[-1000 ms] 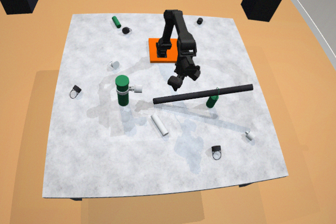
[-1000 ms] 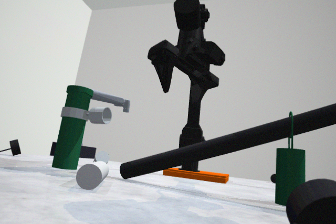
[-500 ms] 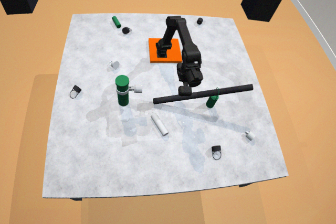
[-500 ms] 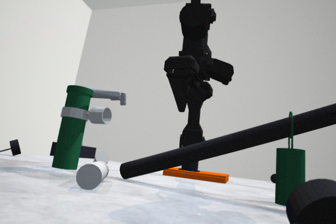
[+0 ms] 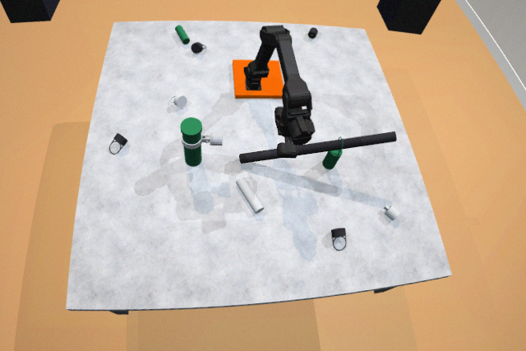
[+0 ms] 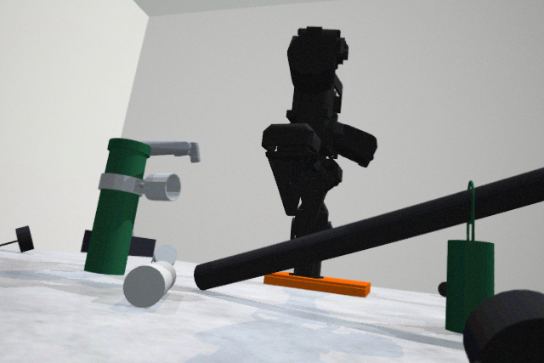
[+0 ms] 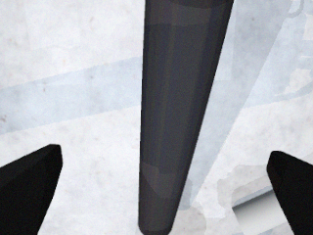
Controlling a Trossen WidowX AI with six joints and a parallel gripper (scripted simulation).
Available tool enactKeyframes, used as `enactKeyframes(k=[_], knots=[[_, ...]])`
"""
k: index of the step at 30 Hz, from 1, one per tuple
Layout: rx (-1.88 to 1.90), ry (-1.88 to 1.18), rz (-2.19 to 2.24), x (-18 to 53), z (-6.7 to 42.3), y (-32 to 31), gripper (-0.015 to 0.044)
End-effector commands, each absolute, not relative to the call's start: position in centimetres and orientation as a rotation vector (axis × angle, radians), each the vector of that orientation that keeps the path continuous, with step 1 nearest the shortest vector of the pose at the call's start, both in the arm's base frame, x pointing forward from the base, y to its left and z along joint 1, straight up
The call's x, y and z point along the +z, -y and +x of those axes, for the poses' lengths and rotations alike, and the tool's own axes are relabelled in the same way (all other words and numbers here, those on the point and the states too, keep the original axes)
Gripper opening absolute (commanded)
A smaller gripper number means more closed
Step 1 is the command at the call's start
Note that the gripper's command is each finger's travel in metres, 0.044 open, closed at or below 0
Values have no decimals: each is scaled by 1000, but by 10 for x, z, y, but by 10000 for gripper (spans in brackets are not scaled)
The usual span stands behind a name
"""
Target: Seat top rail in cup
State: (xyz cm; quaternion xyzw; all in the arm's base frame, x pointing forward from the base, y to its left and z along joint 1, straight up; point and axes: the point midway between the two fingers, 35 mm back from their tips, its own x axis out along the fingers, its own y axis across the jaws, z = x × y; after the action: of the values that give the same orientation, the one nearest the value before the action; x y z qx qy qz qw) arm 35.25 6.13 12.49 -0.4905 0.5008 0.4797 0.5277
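Note:
The black rail (image 5: 361, 140) (image 6: 373, 229) (image 7: 178, 73) passes through the green wire loop (image 6: 471, 192) above the short green post (image 5: 330, 160) (image 6: 470, 280). It slopes down toward the big post, its near end low and apart from the end cup. The big green post (image 5: 193, 156) (image 6: 110, 235) carries a grey brace band (image 5: 191, 144) (image 6: 118, 184) below its cap. The grey end cup (image 5: 216, 139) (image 6: 159, 186) hangs from the band, mouth toward the rail side. My gripper (image 7: 168, 158) is open, its fingers on either side of the rail in the wrist view. Contact is not visible.
A white cylinder (image 5: 249, 195) (image 6: 144, 285) lies between the big post and the rail's near end, toward the front. A black ring fitting (image 5: 339, 234) and a small grey fitting (image 5: 390, 212) lie front right. A grey bar (image 6: 169, 148) shows behind the post's top.

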Motion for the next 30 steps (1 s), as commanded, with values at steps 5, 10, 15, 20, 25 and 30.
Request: enactKeyframes(k=[5,10,15,20,25,30], knots=[[1155,-1209,-1175,114,351,-61,440],[1155,-1209,-1175,106,352,-61,440],[1155,-1209,-1175,98,353,-61,440],[1155,-1209,-1175,90,353,-61,440],[1155,-1209,-1175,82,353,-61,440],[1155,-1209,-1175,74,353,-61,440]])
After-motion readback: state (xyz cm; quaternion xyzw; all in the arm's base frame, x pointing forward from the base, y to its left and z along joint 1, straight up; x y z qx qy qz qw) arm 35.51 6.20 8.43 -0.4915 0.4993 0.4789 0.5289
